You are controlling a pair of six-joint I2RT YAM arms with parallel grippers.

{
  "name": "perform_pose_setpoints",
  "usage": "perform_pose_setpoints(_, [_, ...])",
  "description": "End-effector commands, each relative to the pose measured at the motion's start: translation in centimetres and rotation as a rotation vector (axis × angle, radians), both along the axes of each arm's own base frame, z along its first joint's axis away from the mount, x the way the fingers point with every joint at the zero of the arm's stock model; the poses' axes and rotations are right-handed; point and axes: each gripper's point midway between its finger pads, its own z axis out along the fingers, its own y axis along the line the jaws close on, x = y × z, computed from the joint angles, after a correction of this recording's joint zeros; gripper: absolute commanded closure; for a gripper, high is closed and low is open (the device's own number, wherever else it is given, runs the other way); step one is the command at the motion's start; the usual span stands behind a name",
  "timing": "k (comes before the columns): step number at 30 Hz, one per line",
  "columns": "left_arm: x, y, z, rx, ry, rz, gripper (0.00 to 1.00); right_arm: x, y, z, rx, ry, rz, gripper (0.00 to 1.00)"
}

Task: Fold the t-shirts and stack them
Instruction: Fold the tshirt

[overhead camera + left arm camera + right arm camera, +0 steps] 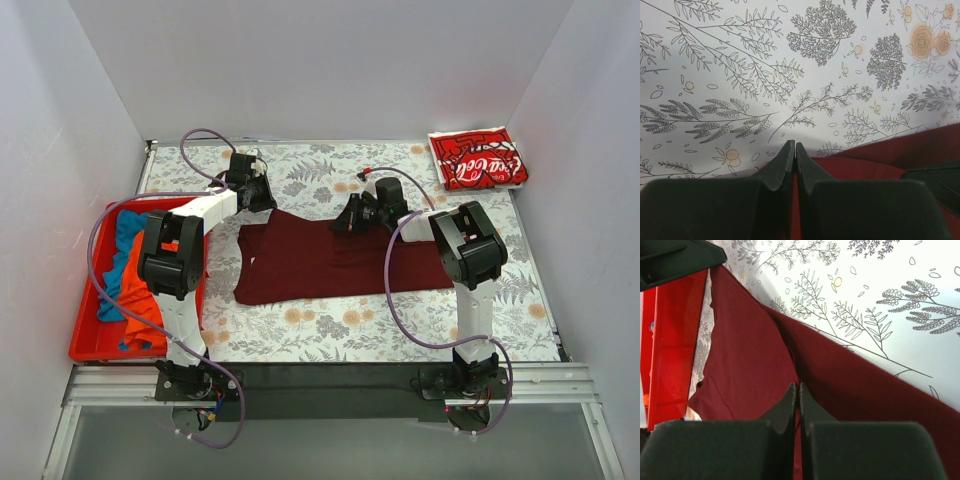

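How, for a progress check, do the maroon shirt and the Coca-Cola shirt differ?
The maroon shirt is plain; the Coca-Cola shirt carries white print. The maroon shirt lies spread out centrally, pinched by the left gripper and right gripper; the Coca-Cola shirt sits folded, untouched, far right. Both are reddish.

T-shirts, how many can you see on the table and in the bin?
4: maroon t-shirt spread mid-table, folded Coca-Cola t-shirt at the far right corner, orange t-shirt and blue t-shirt heaped in the red bin, left. Others may be hidden underneath.

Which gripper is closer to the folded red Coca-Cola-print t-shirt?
Right. Right gripper, on the dark maroon cloth t-shirt, is left of the Coca-Cola t-shirt; left gripper is farther left.
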Motion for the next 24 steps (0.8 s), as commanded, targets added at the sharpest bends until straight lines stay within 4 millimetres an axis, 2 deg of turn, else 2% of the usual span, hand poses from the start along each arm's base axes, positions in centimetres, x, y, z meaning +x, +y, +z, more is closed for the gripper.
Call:
perform_pose_setpoints(1, [0.7, 0.0, 2.8, -0.012, -0.076, -0.010, 1.00, 0.3, 0.3, 3.2, 0.021, -0.116, 0.034, 0.99])
perform_pose_setpoints(13, [-1.4, 0.5, 3.5, -0.026, -0.069, 0.014, 1.00, -0.7, 0.6, 4.4, 0.015, -0.196, 0.105, 0.99])
perform_pose_setpoints(21, [-3.1, 0.8, 4.8, -0.041, -0.080, 0.021, 1.00, -2.3, 1.1, 3.8, 0.010, -0.212, 0.170, 0.99])
perform_pose_setpoints(24, [-4.0, 1.0, 4.4, -0.043, -0.065, 0.025, 1.00, -2.8, 1.0, 3.8, 0.007, -0.219, 0.184, 0.99])
